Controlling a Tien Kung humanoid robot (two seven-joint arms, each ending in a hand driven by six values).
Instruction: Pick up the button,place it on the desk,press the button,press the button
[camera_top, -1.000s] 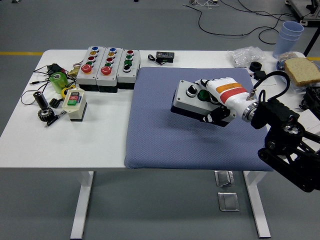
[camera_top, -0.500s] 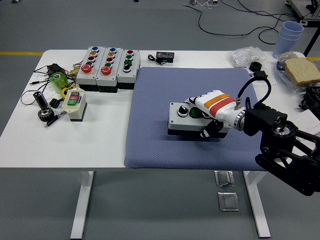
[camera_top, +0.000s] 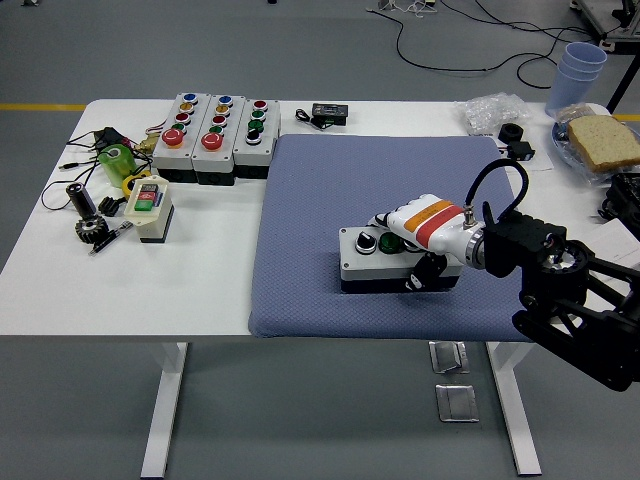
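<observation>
Grey floor w/ loose black cables is showing beyond the white surface, which is carrying a blue-grey mat over its right-centre part.

I'm reaching in from the right w/ my right hand, white shell w/ an orange and red band, fingers curled over the top and near side of the button box. That box is grey-lidded w/ a dark base, sitting flat on the mat toward its near edge, approx in the mat's middle left-to-right. I'm seeing a black knob and a green button on its lid just left of my fingers; the rest of the lid is under my hand, so I can't tell what else is on it. My black forearm is trailing off to the right edge.

Far left on the surface, three more control boxes are standing side by side, touching, w/ red, blue, yellow and green buttons. Nearer and left of them, a small beige switch box w/ red and green buttons is sitting alone. Beside it: a green object, a dark gear part and some wires.

Far side, a small black device is lying just beyond the mat. Far right: a clear plastic bag, a stack of blue cups and a slice of bread.
</observation>
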